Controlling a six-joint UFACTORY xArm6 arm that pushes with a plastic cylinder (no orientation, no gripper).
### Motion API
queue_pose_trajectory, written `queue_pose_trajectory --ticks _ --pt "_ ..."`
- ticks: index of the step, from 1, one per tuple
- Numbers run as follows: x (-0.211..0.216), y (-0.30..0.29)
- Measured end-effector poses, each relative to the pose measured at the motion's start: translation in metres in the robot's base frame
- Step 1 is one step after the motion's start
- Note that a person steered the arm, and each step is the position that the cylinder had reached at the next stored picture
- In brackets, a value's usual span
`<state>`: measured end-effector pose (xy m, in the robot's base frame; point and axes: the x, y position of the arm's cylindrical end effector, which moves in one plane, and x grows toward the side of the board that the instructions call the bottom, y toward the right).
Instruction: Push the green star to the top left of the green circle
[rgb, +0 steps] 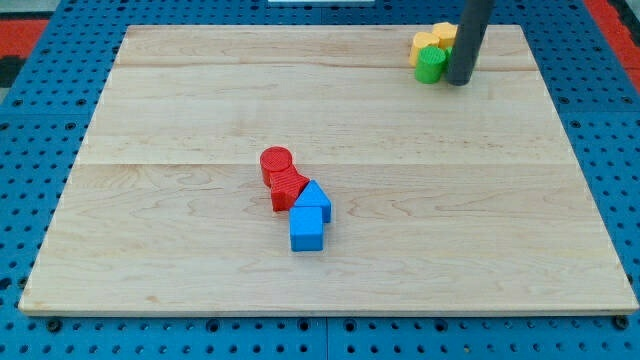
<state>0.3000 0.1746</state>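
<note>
- Green star: I cannot identify it with certainty. Two green blocks sit at the board's far right corner, about one o'clock from board centre; the front one is the circle, and the one partly hidden behind it may be the star.
- My tip (459, 82) stands just beside the green circle, at its three o'clock. I carry a bare rod with no jaws, so nothing is held.
- Judgement: this placement suits a push toward nine o'clock.
- Yellow blocks (434, 39) touch the green circle at twelve o'clock and could obstruct upward travel.
- Well apart, near centre: a red cylinder (276, 161), a second red block (287, 187), and two blue blocks (309, 219), clustered in contact.
</note>
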Motion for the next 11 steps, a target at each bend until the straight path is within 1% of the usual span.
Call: queue_pose_trajectory --ticks 1,2,3,4,6,7,8,9,10,11 --pt "0.000 0.002" --pt "0.013 0.009" --pt "0.016 0.078" --pt "-0.021 0.090" --pt "-0.026 -0.043" --pt "-0.018 -0.084" --pt "-0.001 -0.101" --pt "-0.011 -0.068" --pt "-0.046 -0.051" --pt "-0.056 -0.048"
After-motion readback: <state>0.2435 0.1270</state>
